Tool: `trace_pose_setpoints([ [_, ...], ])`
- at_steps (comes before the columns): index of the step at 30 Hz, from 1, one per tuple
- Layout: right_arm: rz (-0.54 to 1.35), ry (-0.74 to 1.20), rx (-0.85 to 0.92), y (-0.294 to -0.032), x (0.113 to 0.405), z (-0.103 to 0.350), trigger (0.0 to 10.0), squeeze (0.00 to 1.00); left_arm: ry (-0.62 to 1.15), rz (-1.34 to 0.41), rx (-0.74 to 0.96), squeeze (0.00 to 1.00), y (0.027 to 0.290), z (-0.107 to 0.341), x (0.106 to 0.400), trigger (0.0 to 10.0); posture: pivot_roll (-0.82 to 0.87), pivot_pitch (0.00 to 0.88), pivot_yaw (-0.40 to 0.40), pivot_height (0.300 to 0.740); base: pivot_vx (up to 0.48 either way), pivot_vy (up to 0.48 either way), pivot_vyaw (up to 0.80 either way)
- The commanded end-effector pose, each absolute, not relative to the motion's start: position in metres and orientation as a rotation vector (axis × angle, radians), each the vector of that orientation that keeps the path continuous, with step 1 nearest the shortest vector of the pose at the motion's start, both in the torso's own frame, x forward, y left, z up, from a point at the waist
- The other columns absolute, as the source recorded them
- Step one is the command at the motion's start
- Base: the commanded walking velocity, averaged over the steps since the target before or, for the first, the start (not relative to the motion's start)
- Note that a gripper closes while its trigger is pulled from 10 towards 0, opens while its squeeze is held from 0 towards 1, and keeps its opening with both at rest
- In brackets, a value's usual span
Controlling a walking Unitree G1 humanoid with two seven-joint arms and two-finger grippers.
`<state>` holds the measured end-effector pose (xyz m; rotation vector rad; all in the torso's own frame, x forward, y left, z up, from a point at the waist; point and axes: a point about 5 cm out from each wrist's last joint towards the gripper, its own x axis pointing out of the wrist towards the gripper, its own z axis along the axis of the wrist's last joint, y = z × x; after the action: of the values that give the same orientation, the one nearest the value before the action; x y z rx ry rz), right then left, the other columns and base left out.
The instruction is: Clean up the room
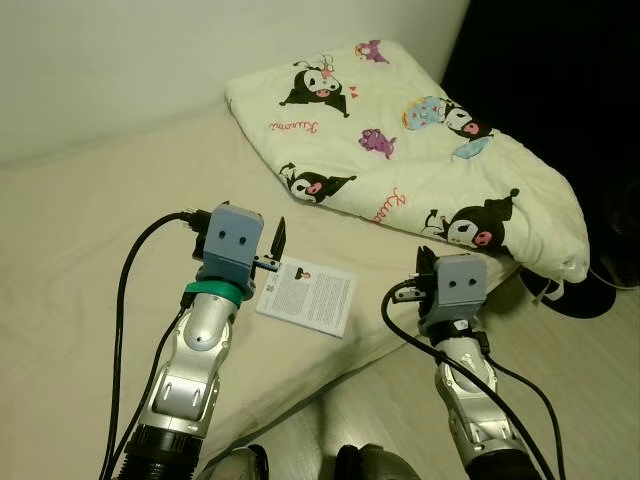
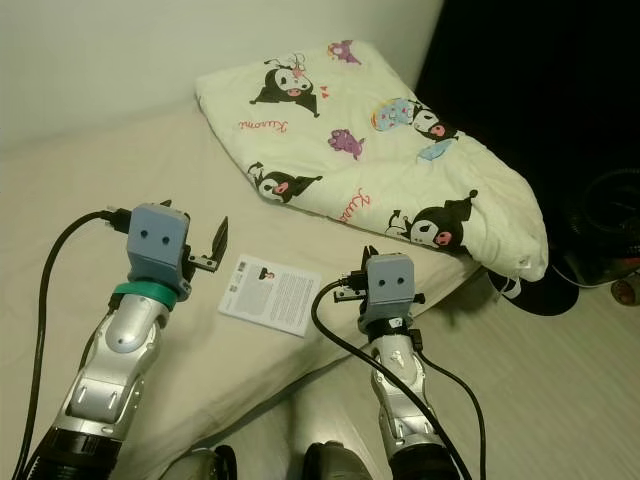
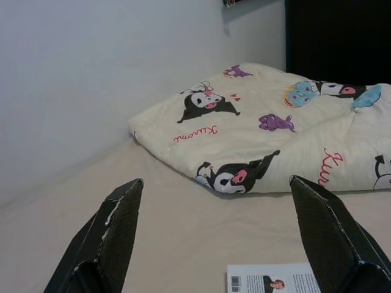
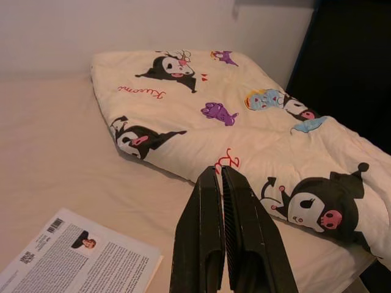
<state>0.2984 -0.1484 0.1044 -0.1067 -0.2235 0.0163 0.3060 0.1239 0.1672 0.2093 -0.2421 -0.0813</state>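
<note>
booklet (image 1: pixel 308 294) being left on near bed (image 1: pixel 90 240) | left tool (image 1: pixel 272 256) being held wide, empty | right tool (image 4: pixel 227 238) being kept closed, empty

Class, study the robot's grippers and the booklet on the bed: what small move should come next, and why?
Probably lower the left gripper onto the booklet. Its fingers are spread wide and the booklet lies flat on the bed just ahead of them, beside the folded blanket. The right gripper is shut and sits further from the booklet.
</note>
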Motion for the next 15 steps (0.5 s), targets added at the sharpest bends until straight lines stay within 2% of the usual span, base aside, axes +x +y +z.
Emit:
trace_pose_setpoints([
  [1, 0.015, -0.207, -0.107, -0.1488, 0.296, 0.0991, 10.0, 0.0, -0.203, -0.083, 0.217, 0.0, 0.1239, 0.158, 0.3048, 10.0, -0.12, 0.047, 0.029, 0.739, -0.251, 0.0, 0.0],
  [15, 0.015, -0.203, -0.107, -0.1484, 0.2959, 0.0978, 10.0, 0.0, -0.203, -0.083, 0.227, 0.0, 0.1239, 0.1573, 0.3043, 10.0, -0.12, 0.046, 0.032, 0.739, -0.315, 0.0, 0.0],
])
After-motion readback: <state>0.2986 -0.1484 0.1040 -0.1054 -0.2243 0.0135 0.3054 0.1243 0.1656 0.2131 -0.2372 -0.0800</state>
